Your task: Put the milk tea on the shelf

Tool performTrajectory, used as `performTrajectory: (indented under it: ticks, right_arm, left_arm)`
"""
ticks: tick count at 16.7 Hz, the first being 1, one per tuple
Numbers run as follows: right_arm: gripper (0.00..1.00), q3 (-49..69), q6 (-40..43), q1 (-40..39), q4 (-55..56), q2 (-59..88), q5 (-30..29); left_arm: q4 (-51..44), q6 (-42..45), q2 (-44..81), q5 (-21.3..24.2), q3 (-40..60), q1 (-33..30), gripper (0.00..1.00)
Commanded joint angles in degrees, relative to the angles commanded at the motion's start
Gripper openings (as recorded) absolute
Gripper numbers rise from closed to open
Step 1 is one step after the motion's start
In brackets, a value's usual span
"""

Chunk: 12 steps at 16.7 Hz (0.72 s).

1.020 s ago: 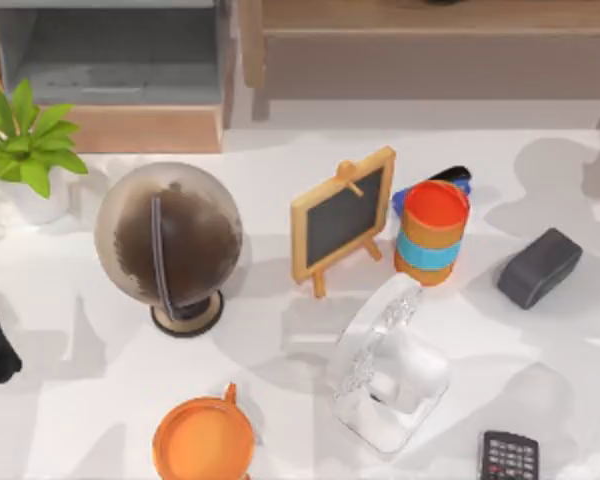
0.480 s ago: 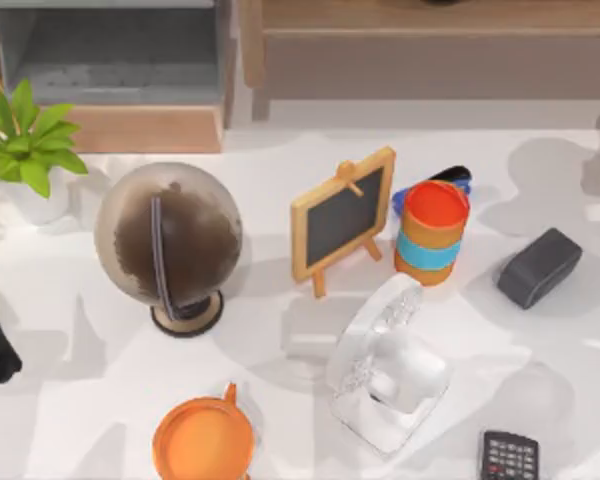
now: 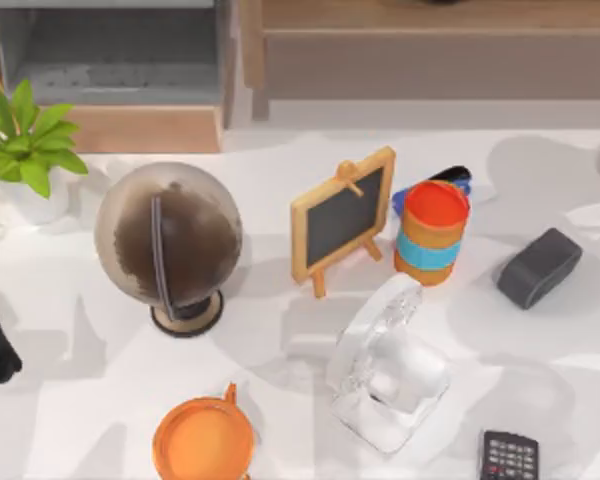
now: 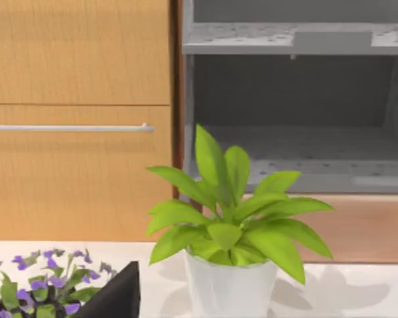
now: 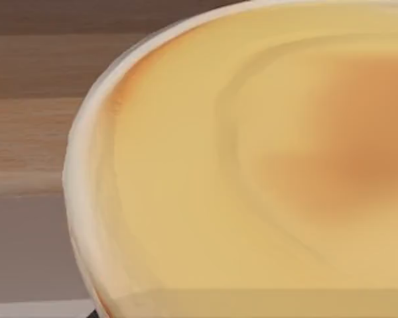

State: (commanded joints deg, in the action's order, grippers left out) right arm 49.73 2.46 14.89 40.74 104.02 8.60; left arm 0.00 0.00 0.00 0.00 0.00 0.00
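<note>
i'm seeing a brown globe (image 3: 169, 243) standing left of a small chalkboard easel (image 3: 342, 215), an orange-and-blue can (image 3: 433, 232) sitting just right of it, a white fan (image 3: 385, 372) lying nearer, a potted plant (image 3: 25, 150) sitting far left, and a dark case (image 3: 539, 267) lying right.

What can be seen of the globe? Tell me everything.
The globe is a large sphere, mottled dark brown fading to pale grey-tan at its rim. A thin grey arc runs over it down to a round tan and dark base at its lower edge. It stands on the white table, left of the small chalkboard easel, touching nothing else.
</note>
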Motion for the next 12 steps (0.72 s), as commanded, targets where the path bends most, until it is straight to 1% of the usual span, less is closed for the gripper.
performTrajectory:
  ticks: [6,12]
  right_arm:
    - [0.00,7.62,-0.14,1.93,-14.99,-6.90,-0.68]
    - [0.00,20.42,-0.08,0.07,-29.71,-7.16,-1.00]
  left_arm:
    - [0.00,0.00,0.00,0.00,0.00,0.00,1.00]
    - [0.00,0.00,0.00,0.00,0.00,0.00,1.00]
